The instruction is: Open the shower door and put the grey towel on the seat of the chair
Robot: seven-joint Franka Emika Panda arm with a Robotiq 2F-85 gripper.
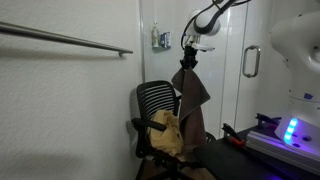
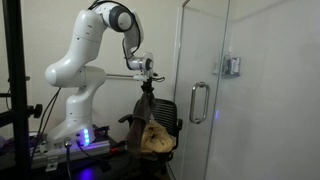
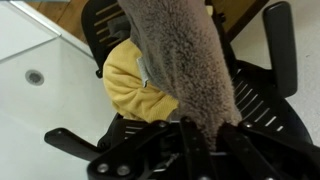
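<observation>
My gripper [image 1: 187, 62] is shut on the top of the grey towel [image 1: 191, 95], which hangs down from it above the black mesh office chair [image 1: 152, 103]. In an exterior view the gripper [image 2: 147, 82] holds the towel [image 2: 147, 108] over the chair [image 2: 168, 112]. In the wrist view the fuzzy grey towel [image 3: 180, 55] is pinched between the fingers [image 3: 198, 130] and drapes over the chair seat [image 3: 255, 95]. A yellow cloth [image 1: 166, 132] lies on the seat; it also shows in the wrist view [image 3: 135, 80]. The glass shower door [image 2: 200, 80] with its handle [image 2: 198, 102] stands beside the chair.
A metal rail [image 1: 70, 40] runs along the wall. The robot base [image 2: 70, 120] with a blue light stands beside the chair. A floor drain [image 3: 35, 76] shows on the white shower floor. The handle [image 1: 250, 62] is on the glass panel.
</observation>
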